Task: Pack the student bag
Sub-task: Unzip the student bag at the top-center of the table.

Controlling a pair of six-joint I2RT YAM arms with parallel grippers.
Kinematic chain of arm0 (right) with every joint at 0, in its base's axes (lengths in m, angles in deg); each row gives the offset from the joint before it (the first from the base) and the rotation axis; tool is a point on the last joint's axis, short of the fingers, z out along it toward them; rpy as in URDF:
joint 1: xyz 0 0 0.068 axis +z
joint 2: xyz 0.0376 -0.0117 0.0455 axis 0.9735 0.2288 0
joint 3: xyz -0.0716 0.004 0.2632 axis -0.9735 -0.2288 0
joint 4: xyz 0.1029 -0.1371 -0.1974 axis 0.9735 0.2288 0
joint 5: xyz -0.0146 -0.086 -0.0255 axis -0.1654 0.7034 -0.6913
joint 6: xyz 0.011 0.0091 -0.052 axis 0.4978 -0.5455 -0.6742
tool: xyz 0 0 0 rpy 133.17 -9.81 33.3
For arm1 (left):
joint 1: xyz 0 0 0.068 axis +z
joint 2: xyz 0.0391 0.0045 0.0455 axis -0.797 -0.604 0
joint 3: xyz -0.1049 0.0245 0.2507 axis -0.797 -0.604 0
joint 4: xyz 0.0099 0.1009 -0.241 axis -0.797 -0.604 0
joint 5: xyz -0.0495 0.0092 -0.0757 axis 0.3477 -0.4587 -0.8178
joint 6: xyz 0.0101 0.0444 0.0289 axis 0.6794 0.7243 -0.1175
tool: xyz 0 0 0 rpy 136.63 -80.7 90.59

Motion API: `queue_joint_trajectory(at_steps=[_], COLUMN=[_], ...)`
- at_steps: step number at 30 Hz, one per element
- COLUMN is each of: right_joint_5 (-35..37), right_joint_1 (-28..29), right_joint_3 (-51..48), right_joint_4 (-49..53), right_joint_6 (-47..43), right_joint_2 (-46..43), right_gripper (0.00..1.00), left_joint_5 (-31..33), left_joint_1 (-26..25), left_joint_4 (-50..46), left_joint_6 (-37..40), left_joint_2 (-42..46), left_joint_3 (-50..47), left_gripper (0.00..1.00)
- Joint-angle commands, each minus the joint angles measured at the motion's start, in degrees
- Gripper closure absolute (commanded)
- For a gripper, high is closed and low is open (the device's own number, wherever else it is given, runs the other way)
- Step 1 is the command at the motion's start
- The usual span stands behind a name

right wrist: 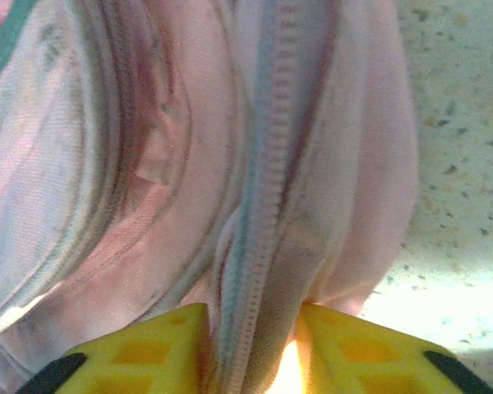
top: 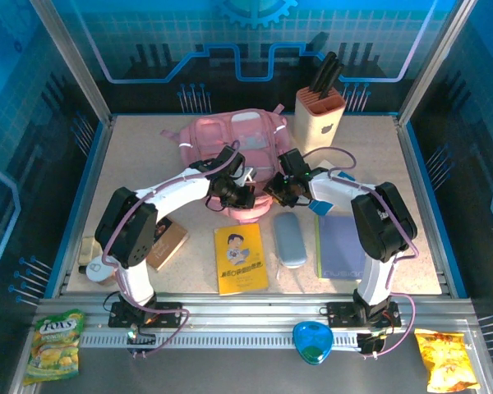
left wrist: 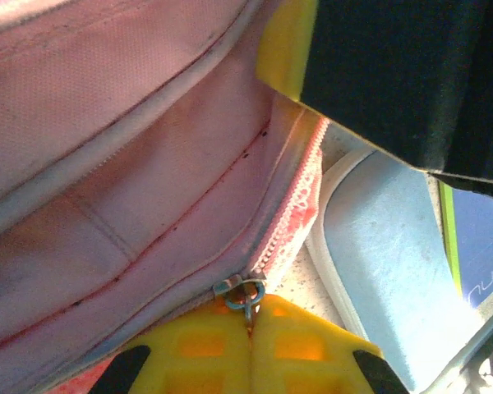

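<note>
Pinching zipper pull point(left wrist: 246, 293), left hand point(left wrist: 248, 322) fully closed; right hand point(right wrist: 252, 341) clamps soft pink student bag point(top: 230, 135) at zipper seam.

The left claw point(top: 245, 195) and right claw point(top: 273, 190) crowd the near edge of the student bag point(top: 230, 135), nearly touching, with no passage between them. A knife block point(top: 319, 121) stands by its right. A yellow booklet point(top: 240, 259), pale blue case point(top: 289, 239) and purple notebook point(top: 338, 246) clutter the near counter point(top: 199, 271). Bare counter lies left of the bag and along the right edge.

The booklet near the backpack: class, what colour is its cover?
The booklet is yellow; top external view shows it best.
</note>
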Motion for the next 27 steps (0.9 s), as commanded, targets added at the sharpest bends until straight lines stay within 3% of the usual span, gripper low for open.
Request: queue_joint_trajectory(at_steps=[1,3,9,13,20,27], right_joint_5=[7.02,10.19,18.2,19.19,18.44,16.84], right_joint_1=[-0.67,-0.82,-1.44,-2.03,-3.2,-3.45], right_joint_3=[1.41,1.83,4.49,5.32,5.46,4.83], right_joint_4=[3.09,3.37,6.07,5.96,4.87,4.24], right_joint_6=[-2.8,-5.13,-10.36,-12.01,-13.23,-13.75], right_joint_2=[0.67,0.11,-0.64,-1.41,-1.69,-1.54], right_gripper=[0.77,0.86,0.9,0.9,0.9,0.9], left_joint_5=[1.86,4.09,11.3,13.13,5.45,11.73], left_joint_1=[-0.24,-0.05,1.96,5.91,15.18,19.72], left_joint_4=[-5.01,-6.74,-7.53,-5.9,3.04,3.75], left_joint_6=[2.7,3.54,2.17,0.94,-2.9,0.29], left_joint_2=[2.91,4.13,9.52,12.42,13.34,7.73], left_joint_3=[0.32,-0.48,-5.48,-10.26,-18.3,-13.58], left_gripper=[1.0,1.0,1.0,1.0,1.0,1.0])
